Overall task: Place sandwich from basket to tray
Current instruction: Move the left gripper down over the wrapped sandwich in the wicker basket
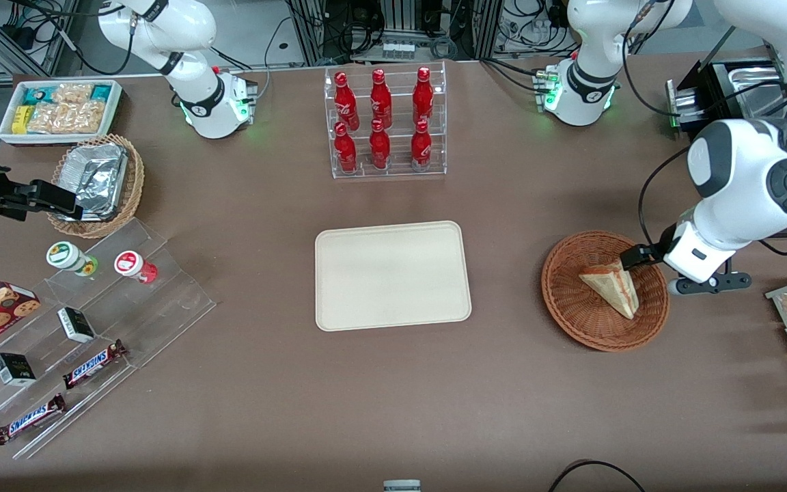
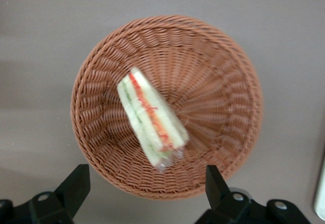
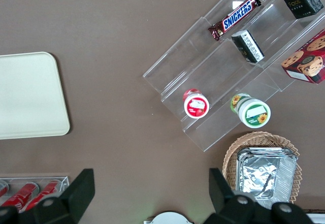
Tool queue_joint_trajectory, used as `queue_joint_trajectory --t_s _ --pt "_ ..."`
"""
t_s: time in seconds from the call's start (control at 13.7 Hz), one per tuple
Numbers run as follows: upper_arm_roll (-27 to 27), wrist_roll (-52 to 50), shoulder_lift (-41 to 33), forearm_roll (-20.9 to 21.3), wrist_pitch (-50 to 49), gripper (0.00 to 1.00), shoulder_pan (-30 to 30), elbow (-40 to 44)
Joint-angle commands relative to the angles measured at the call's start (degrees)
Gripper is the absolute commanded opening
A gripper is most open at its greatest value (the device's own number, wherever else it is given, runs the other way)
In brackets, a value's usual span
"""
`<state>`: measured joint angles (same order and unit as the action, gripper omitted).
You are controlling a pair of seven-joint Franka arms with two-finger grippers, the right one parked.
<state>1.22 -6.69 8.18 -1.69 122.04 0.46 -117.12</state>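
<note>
A small triangular sandwich (image 1: 612, 285) of pale bread in clear wrap, with a red and light green filling along its cut edge, lies inside the round, shallow, reddish-brown wicker basket (image 1: 574, 311), which sits on the brown bench (image 1: 393, 396) toward the working arm's end. In the left wrist view the sandwich (image 2: 151, 117) rests on its side against the woven floor of the basket (image 2: 218, 82), cut edge turned upward, a loose fold of wrap trailing from one corner. The left arm's gripper (image 1: 632, 257) hangs above the basket's rim on the side farther from the front camera, well above the sandwich. The wrist view shows its jaws spread wide apart, the two black fingertips (image 2: 75, 183) standing clear of both the wedge and the wicker, holding nothing. The flat beige rectangular plastic tray (image 1: 393, 275), with rounded corners and a low rim, lies near the middle of the bench, well apart from the basket, with only bare surface showing. Farther from the front camera than the tray stands a clear acrylic rack of six red bottles (image 1: 383, 123).
</note>
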Motion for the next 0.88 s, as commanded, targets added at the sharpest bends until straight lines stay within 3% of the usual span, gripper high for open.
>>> queue_joint_trajectory --t_s 0.0,0.51,0.8 --pt "0.27 -2.88 -0.10 -0.77 0.92 1.00 2.17 -1.17" --pt "0.71 -25.89 3.15 -2.44 5.31 1.00 1.57 -2.15" --pt "0.80 -28.90 5.08 -2.44 7.51 1.00 0.16 -2.15"
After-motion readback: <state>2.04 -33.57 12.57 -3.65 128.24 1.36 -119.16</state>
